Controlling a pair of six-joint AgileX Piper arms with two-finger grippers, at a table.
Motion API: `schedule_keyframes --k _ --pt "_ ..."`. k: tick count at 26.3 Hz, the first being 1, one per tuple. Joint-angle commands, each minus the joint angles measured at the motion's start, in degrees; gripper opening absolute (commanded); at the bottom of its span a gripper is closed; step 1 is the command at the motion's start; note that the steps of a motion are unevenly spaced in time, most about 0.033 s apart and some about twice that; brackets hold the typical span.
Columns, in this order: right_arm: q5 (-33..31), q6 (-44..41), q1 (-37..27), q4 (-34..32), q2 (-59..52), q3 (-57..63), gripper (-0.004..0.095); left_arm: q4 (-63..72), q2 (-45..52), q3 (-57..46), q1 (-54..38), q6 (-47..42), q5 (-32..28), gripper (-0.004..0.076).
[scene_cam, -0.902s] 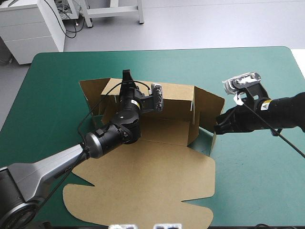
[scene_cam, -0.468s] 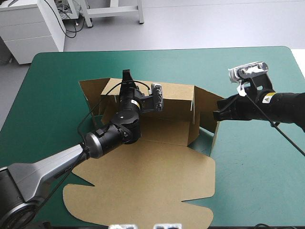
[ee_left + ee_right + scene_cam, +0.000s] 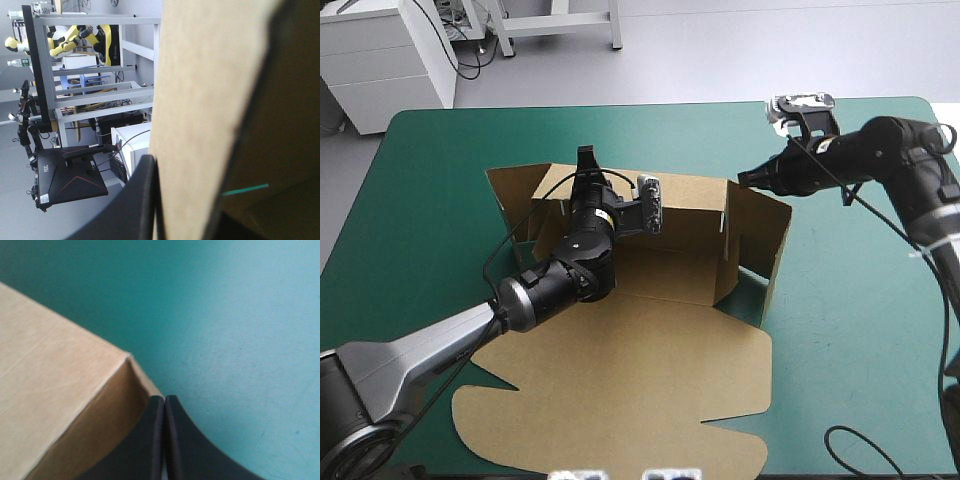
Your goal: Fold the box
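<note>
Your left claw (image 3: 586,158) was clamped on the raised far wall of the box (image 3: 620,390), the board pinched between its fingers (image 3: 142,200) (plain in the wrist view). Your right claw (image 3: 164,402) was pressed fully closed and held nothing, its tip just beside the box's far right corner. The box sat mid-counter (image 3: 860,330), walls partly raised, its wide panel flat toward the near edge.

High view: light is bright, falling from above. The box (image 3: 670,215), a cut sheet of brown board with walls raised, shades its own floor. Shadows are soft and short. The teal-green cover (image 3: 850,330) is matte and paler on the right than on the left.

Left wrist view: one face of the board is brightly lit, the other side dark.

Right wrist view: the cover brightens away from the box, whose side face lies in shade.
</note>
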State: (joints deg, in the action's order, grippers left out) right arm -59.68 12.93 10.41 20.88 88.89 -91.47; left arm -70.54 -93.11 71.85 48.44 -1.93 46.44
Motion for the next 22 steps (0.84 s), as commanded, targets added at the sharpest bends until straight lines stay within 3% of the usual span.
schedule_keyframes --k 1,10,15,22 --pt "-1.88 -3.95 -0.11 -3.65 3.29 -8.76 -0.0017 1.17 2.19 1.43 -0.02 -0.30 1.10 0.0015" --pt "-11.85 -8.10 -0.11 -5.30 13.68 -17.90 -0.0017 1.28 2.19 1.43 -0.02 -0.30 0.95 0.0015" --pt "-11.85 -6.33 -0.11 1.76 13.68 -15.06 -0.0018 1.37 2.19 1.43 -0.02 -0.30 0.95 0.0015" --pt "-11.85 -1.97 -0.11 2.84 8.62 -7.72 -0.0018 1.47 2.08 1.43 -0.02 -1.42 1.04 0.0015"
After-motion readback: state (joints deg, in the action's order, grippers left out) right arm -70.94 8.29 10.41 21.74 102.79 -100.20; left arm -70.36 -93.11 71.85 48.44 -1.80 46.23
